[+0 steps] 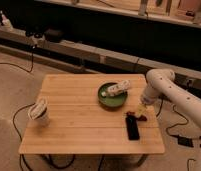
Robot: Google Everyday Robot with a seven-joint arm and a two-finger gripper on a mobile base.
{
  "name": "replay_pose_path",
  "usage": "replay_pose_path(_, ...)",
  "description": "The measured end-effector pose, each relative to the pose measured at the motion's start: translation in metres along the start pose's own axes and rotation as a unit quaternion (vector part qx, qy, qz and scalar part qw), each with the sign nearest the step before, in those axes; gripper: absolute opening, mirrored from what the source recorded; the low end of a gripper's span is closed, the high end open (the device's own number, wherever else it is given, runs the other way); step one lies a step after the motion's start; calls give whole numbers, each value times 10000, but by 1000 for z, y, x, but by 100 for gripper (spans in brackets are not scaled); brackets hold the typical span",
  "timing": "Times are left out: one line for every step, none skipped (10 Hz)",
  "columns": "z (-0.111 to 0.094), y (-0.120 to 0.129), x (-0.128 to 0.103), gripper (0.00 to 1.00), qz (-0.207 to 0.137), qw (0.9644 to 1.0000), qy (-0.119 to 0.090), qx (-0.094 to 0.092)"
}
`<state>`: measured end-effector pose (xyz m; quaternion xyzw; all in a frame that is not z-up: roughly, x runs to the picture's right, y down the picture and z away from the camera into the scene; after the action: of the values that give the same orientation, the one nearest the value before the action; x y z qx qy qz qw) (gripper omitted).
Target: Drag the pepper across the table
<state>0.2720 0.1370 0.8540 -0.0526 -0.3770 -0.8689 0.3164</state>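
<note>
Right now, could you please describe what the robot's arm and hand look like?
The arm is smooth and off-white, made of thick, rounded, tube-like segments with a bulbous joint. No cables can be made out on it, only small dark dots. It narrows to a small, pale yellowish hand, which is over the table, just beside the pepper.
</note>
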Motion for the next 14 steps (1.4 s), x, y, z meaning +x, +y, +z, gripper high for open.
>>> replay_pose_path(3, 6, -2, 67, -163, 9998, -69, -60)
replay_pose_path(6, 12, -2, 67, -288, 9993, -142, -177)
replay_pose_path(10, 17, 2, 67, -417, 9984, -190, -323)
replay_pose_path(15, 18, 6, 67, -529, 9974, -207, -437)
replay_pose_path(19, 16, 11, 67, -651, 9961, -191, -560)
replay_pose_path(23, 13, 14, 67, -749, 9948, -173, -667)
replay_pose_path(26, 8, 17, 67, -833, 9936, -157, -744)
replay_pose_path(28, 4, 18, 67, -892, 9926, -152, -807)
replay_pose_path(29, 2, 17, 67, -922, 9917, -169, -875)
replay_pose_path(30, 0, 15, 67, -929, 9912, -198, -920)
replay_pose_path(32, -3, 14, 67, -913, 9908, -239, -971)
replay_pose_path(34, -5, 13, 67, -898, 9907, -269, -991)
replay_pose_path(36, -7, 12, 67, -876, 9906, -299, -1003)
replay_pose_path(39, -8, 12, 67, -867, 9906, -324, -1008)
